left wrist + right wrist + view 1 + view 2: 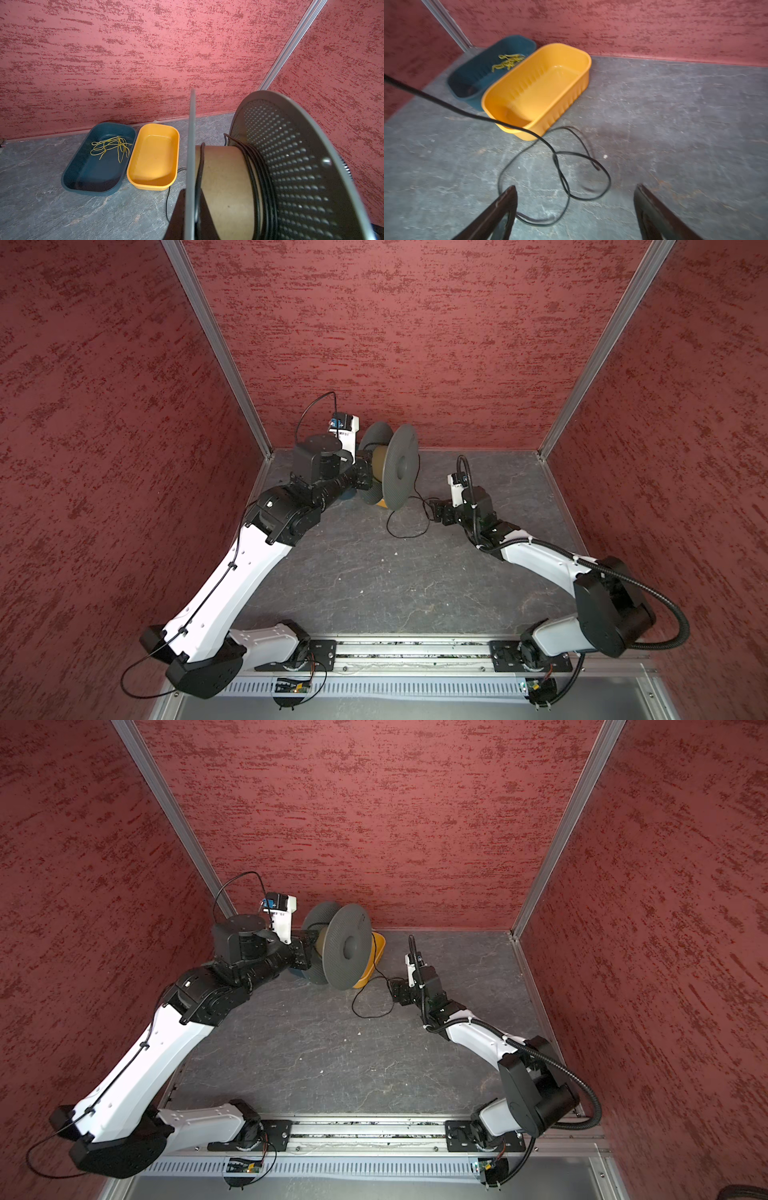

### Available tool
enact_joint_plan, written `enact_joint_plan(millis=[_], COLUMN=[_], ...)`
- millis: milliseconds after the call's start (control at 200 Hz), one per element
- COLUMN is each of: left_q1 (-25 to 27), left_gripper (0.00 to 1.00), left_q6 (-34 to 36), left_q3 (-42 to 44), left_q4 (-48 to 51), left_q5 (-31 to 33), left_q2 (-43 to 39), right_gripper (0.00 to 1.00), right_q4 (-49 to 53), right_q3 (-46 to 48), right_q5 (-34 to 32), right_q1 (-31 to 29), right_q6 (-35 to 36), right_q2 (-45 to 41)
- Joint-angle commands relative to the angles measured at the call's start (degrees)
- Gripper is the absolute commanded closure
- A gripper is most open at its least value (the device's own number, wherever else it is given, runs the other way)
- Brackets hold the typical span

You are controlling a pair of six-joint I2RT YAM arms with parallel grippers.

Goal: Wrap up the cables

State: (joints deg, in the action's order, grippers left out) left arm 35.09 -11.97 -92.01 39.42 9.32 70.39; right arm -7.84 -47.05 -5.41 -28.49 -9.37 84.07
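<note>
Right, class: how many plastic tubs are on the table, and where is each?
2. The blue tub, holding yellow strands, sits by the back wall; the empty orange tub sits right beside it. The spool could hide others.

Left end effector (306, 953) grips grey spool (347, 946), flanges upright. Yellow tray (377, 955) behind. Black cable (368, 1016) loops on desk (311, 1060); right end effector (393, 996) just beside.

In both top views, left of middle, the spool (399, 472) hides the tips of the left gripper (365, 477), most of the yellow tray (365, 975) and nearly all the blue tray (347, 494).
</note>
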Motion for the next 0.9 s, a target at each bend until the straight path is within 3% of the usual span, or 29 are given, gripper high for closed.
enact_joint_plan(millis=[0, 230, 466, 686, 892], left_q1=[0.56, 0.59, 0.55, 0.68, 0.77], left_gripper=[1.00, 1.00, 1.00, 1.00, 1.00], left_q6=[0.10, 0.19, 0.19, 0.02, -0.16], left_q3=[-0.51, -0.64, -0.48, -0.37, -0.28], left_q4=[-5.32, -4.86, -4.71, -4.67, -3.28], left_q5=[0.42, 0.46, 0.24, 0.08, 1.01], left_q2=[-1.92, -2.18, -2.62, -2.95, -3.89], right_gripper=[0.12, 0.13, 0.21, 0.17, 0.14], right_q4=[2.69, -9.72, -11.05, -10.52, -14.33], right_q3=[-0.12, 4.17, 3.54, -2.88, -7.96], right_q5=[-4.86, 5.91, -1.06, -5.01, -4.15], right_q1=[0.25, 0.19, 0.29, 0.30, 0.51], right_q6=[2.45, 2.74, 5.13, 8.40, 4.63], right_q2=[2.10, 0.52, 4.83, 14.89, 20.15])
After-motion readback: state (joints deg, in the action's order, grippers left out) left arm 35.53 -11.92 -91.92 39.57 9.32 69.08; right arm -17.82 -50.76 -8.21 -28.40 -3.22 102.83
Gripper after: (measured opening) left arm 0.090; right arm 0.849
